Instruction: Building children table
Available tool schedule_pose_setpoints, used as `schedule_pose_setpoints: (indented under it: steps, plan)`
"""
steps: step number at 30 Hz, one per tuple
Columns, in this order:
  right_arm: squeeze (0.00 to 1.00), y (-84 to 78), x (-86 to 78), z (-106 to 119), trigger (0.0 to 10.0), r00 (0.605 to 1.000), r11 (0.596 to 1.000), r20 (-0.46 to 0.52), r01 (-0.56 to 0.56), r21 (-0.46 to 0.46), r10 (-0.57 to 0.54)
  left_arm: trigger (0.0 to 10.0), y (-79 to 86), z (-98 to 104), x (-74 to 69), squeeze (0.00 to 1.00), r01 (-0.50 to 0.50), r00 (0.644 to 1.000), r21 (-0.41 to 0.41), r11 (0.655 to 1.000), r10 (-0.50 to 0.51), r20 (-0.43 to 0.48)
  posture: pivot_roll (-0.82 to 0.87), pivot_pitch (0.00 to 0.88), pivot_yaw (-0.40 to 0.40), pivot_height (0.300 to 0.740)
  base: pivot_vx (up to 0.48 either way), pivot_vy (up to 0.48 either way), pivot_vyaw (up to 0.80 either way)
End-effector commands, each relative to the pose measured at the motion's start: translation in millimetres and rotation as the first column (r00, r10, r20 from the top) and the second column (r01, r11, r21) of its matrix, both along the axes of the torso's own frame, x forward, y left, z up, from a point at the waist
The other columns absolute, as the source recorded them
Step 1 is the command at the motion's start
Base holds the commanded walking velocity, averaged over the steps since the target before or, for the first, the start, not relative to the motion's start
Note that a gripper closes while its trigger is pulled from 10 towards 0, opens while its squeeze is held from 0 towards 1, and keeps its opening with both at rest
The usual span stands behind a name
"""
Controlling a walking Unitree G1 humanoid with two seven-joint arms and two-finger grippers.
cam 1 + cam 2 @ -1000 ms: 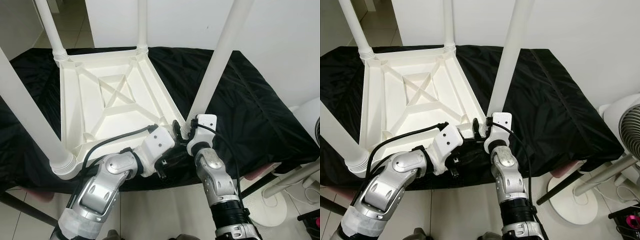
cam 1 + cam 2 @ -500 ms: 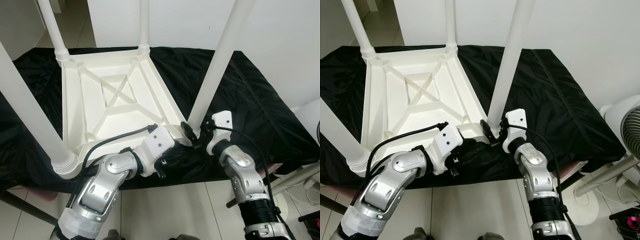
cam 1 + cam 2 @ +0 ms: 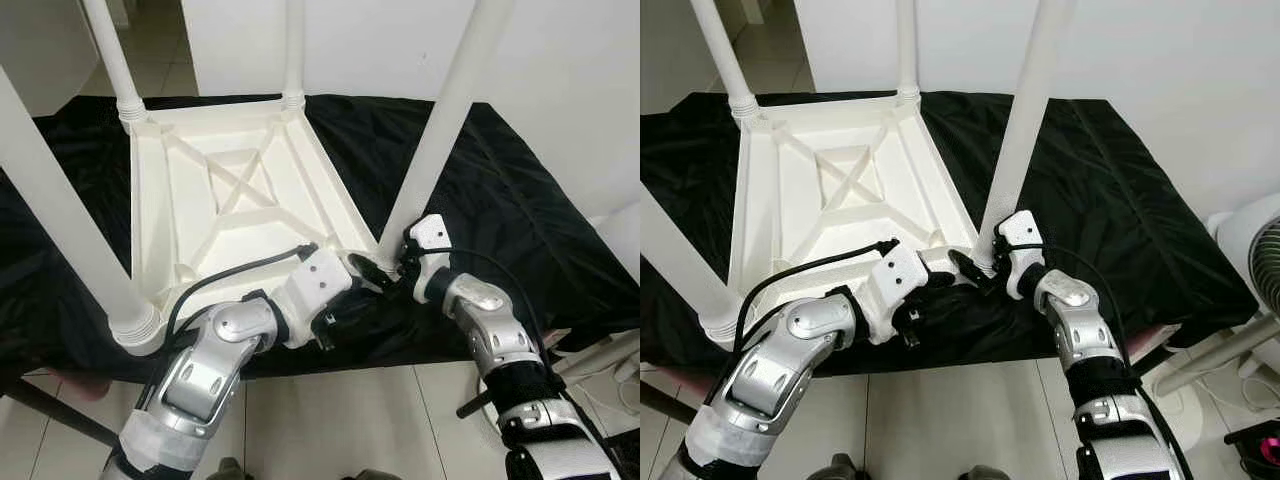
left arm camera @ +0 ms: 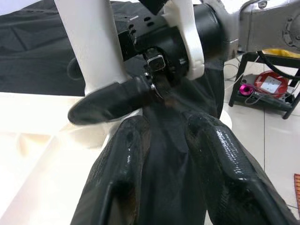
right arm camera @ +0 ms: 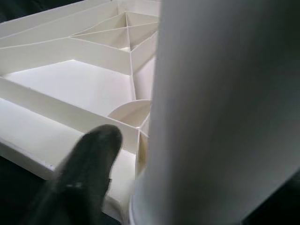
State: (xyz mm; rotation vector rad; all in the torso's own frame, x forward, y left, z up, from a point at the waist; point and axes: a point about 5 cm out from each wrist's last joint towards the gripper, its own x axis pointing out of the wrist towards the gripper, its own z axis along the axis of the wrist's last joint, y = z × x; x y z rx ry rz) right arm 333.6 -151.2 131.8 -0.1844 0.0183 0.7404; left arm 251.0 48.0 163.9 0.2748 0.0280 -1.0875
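Note:
The white children's table (image 3: 240,215) lies upside down on a black cloth (image 3: 500,190), its legs pointing up. My right gripper (image 3: 383,268) is at the base of the near right leg (image 3: 440,130). It is open, with one finger (image 5: 89,159) beside the leg (image 5: 220,112) and a narrow gap between them; the other finger is hidden. My left gripper (image 3: 362,305) sits just below the same corner, over the cloth. Its fingers (image 4: 124,173) are slightly apart, so it is open and holds nothing.
The near left leg (image 3: 60,220) rises close to my left arm. A white wall stands behind the table. A white fan (image 3: 1255,260) and its stand are at the right, over the tiled floor (image 3: 330,420). A red object (image 4: 267,84) lies on the floor.
My right gripper stayed at the base of the near right leg and turned there. The left arm has hardly moved. The camera shifted slightly.

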Motion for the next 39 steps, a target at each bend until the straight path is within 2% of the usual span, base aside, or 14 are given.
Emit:
schedule_pose_setpoints:
  steps: [1, 2, 10, 11, 12, 13, 19, 22, 24, 25, 28, 33, 35, 39]
  plan:
    - [0.0, 0.0, -0.1, -6, 0.9, 0.999, 0.999, -0.025, -0.024, -0.03, 0.023, 10.0, 0.8, 0, 3.9, 0.0, -0.06, 0.998, -0.007, 0.998, 0.06, -0.001, -0.07, 0.003, -0.022, 0.74, 0.0, 0.0, 0.0]
    - [0.0, -1.6, -0.2, -8, 0.0, 0.999, 0.999, -0.032, -0.024, -0.036, 0.023, 10.0, 1.1, 0, 4.0, 0.0, -0.065, 0.998, -0.008, 0.998, 0.065, -0.001, -0.07, 0.006, -0.025, 0.74, 0.0, 0.0, 0.0]
    - [0.0, -7.4, -1.3, -13, 0.0, 0.999, 0.999, -0.048, -0.011, -0.04, 0.01, 10.0, 2.8, -1, 3.8, 0.0, -0.078, 0.997, -0.011, 0.997, 0.078, -0.006, -0.06, 0.013, -0.031, 0.74, 0.0, 0.0, 0.0]
    - [0.0, -8.2, -2.0, -15, 4.2, 0.998, 0.999, -0.055, -0.006, -0.038, 0.004, 10.0, 2.8, -1, 3.3, 0.0, -0.079, 0.997, -0.011, 0.997, 0.079, -0.006, -0.07, 0.016, -0.031, 0.74, 0.0, 0.0, 0.0]
    - [0.0, -8.2, -2.0, -15, 4.2, 0.998, 0.999, -0.055, -0.006, -0.038, 0.004, 10.0, 2.8, -1, 3.3, 0.0, -0.079, 0.997, -0.011, 0.997, 0.079, -0.006, -0.07, 0.016, -0.031, 0.74, 0.0, 0.0, 0.0]
    - [0.0, -8.3, -3.1, -16, 10.0, 0.997, 1.0, -0.072, 0.009, -0.021, -0.011, 10.0, 2.7, -1, 3.0, 0.0, -0.08, 0.997, -0.011, 0.997, 0.08, -0.007, -0.07, 0.018, -0.032, 0.74, 0.0, 0.0, 0.0]
    - [0.0, -6.5, -1.9, -21, 10.0, 0.993, 0.998, -0.098, 0.066, -0.009, -0.066, 10.0, 2.8, -1, 2.9, 0.0, -0.079, 0.997, -0.011, 0.997, 0.078, -0.008, -0.07, 0.019, -0.032, 0.74, 0.0, 0.0, 0.0]
    - [0.0, -3.3, -1.4, -22, 10.0, 0.986, 0.99, -0.094, 0.14, -0.011, -0.14, 10.0, 3.5, -1, 3.0, 0.0, -0.079, 0.997, -0.01, 0.997, 0.079, -0.008, -0.07, 0.018, -0.035, 0.74, 0.0, 0.0, 0.0]
    - [0.0, 1.8, -2.8, -23, 10.0, 0.957, 0.961, -0.1, 0.276, 0.021, -0.272, 10.0, 4.0, -2, 3.8, 0.0, -0.084, 0.996, -0.008, 0.996, 0.083, -0.008, -0.07, 0.014, -0.035, 0.74, 0.0, 0.0, 0.0]
    - [0.0, 1.8, -2.8, -23, 10.0, 0.957, 0.961, -0.1, 0.276, 0.021, -0.272, 10.0, 4.0, -2, 3.8, 0.0, -0.084, 0.996, -0.008, 0.996, 0.083, -0.008, -0.07, 0.014, -0.035, 0.74, 0.0, 0.0, 0.0]
    - [0.0, 14.6, -10.8, -29, 10.0, 0.904, 0.904, -0.117, 0.421, 0.079, -0.411, 10.0, 3.2, -2, 3.7, 0.0, -0.082, 0.997, -0.008, 0.997, 0.082, -0.007, -0.07, 0.011, -0.031, 0.74, 0.0, 0.0, 0.0]
    - [0.0, 21.1, -15.9, -34, 10.0, 0.867, 0.866, -0.134, 0.493, 0.087, -0.48, 10.0, 3.5, -2, 3.7, 0.0, -0.08, 0.997, -0.005, 0.997, 0.08, -0.004, -0.07, 0.009, -0.029, 0.74, 0.0, 0.0, 0.0]
    - [0.0, 35.3, -22.8, -37, 10.0, 0.821, 0.817, -0.149, 0.567, 0.106, -0.551, 10.0, 4.4, -2, 4.7, 0.0, -0.08, 0.997, -0.001, 0.997, 0.08, -0.002, -0.07, 0.01, -0.029, 0.74, 0.0, 0.0, 0.0]
    - [0.0, 41.4, -25.4, -37, 10.0, 0.805, 0.799, -0.153, 0.591, 0.112, -0.574, 10.0, 4.6, -2, 4.9, 0.0, -0.08, 0.997, 0.0, 0.997, 0.08, -0.002, -0.07, 0.01, -0.031, 0.74, 0.0, 0.0, 0.0]
